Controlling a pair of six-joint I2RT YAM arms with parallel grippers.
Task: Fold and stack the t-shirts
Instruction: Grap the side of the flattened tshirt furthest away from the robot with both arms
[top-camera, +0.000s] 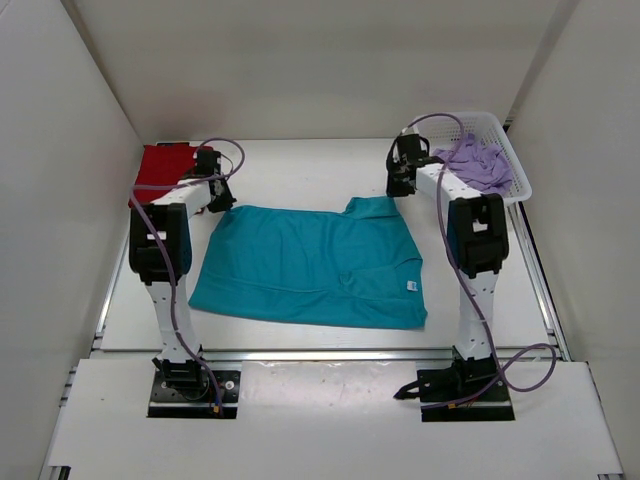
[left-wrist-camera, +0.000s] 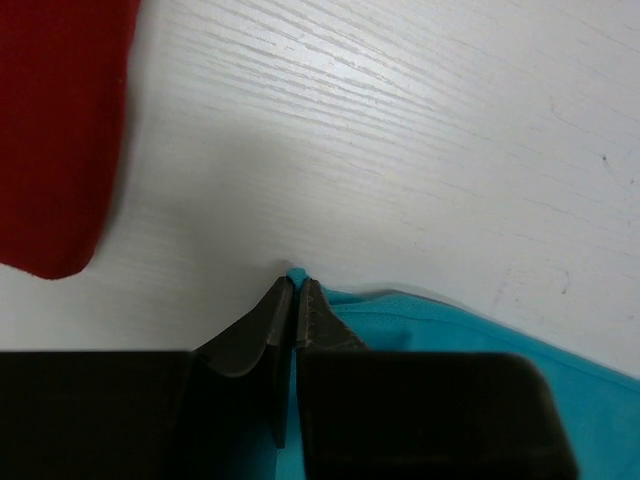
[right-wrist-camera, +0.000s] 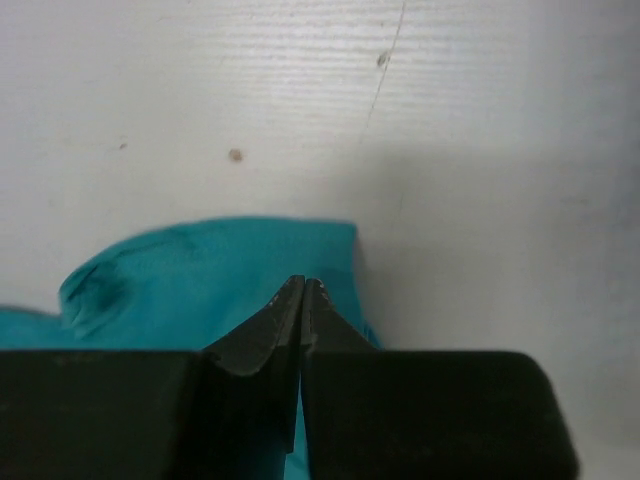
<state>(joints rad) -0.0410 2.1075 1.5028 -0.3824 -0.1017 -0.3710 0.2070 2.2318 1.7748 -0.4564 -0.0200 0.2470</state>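
Observation:
The teal-blue t-shirt (top-camera: 310, 265) lies spread flat mid-table, its white tag (top-camera: 410, 286) near the right front. My left gripper (top-camera: 220, 203) is at its far left corner, shut on the cloth; a teal tip (left-wrist-camera: 296, 271) pokes out between the fingertips of the left gripper (left-wrist-camera: 296, 283). At the far right corner my right gripper (top-camera: 400, 190) is down on the shirt. In the wrist view the right gripper (right-wrist-camera: 304, 284) is shut over the teal cloth (right-wrist-camera: 200, 280), and teal shows in the slit between its fingers. The red t-shirt (top-camera: 160, 165) lies back left. The lavender t-shirt (top-camera: 478, 163) sits crumpled in the basket.
A white lattice basket (top-camera: 515, 170) stands at the back right, close beside the right arm. White walls enclose the table on three sides. The red t-shirt (left-wrist-camera: 55, 130) lies just left of my left gripper.

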